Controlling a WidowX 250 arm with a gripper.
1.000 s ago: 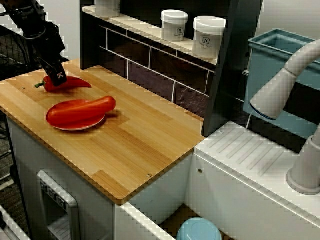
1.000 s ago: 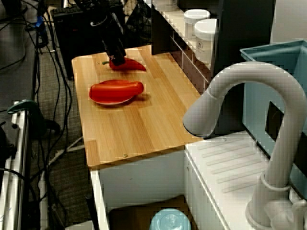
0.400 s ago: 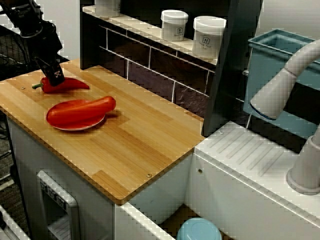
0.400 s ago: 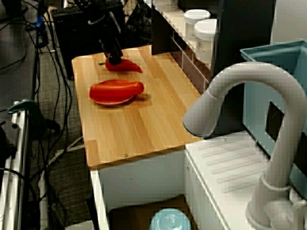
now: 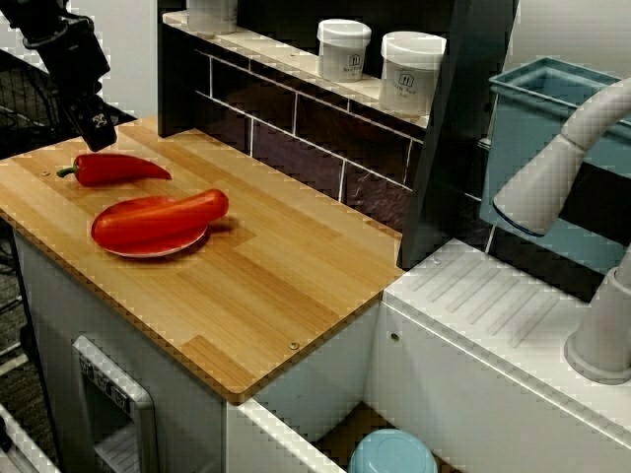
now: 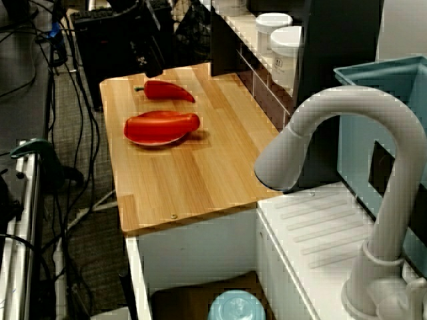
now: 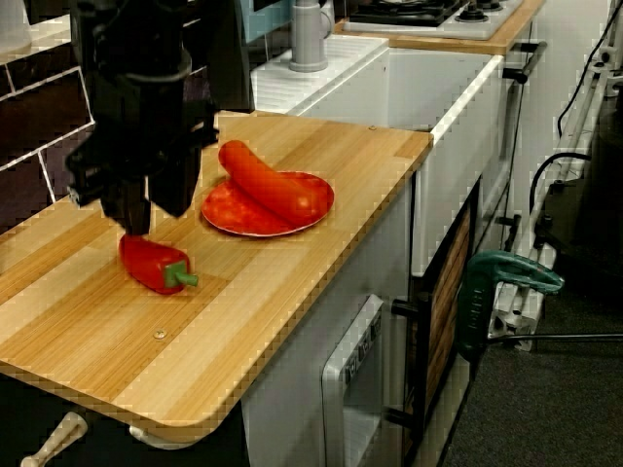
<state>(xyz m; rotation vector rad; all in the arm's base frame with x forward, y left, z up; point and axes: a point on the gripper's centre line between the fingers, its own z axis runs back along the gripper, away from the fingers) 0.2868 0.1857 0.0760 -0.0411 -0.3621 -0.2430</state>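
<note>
Pepper (image 5: 116, 168) flat on counter (image 5: 286, 286), long axis front-back, stem twd front edge; end effector (image 5: 97, 136) open, just above.

the dark arm (image 5: 54, 39) enters from the upper left in the view from the side and points down. the end effector (image 5: 96, 126) hangs in the air, nearly upright, only a little tilted. its two fingers (image 7: 128, 206) stand slightly apart, and nothing is between them.
</note>
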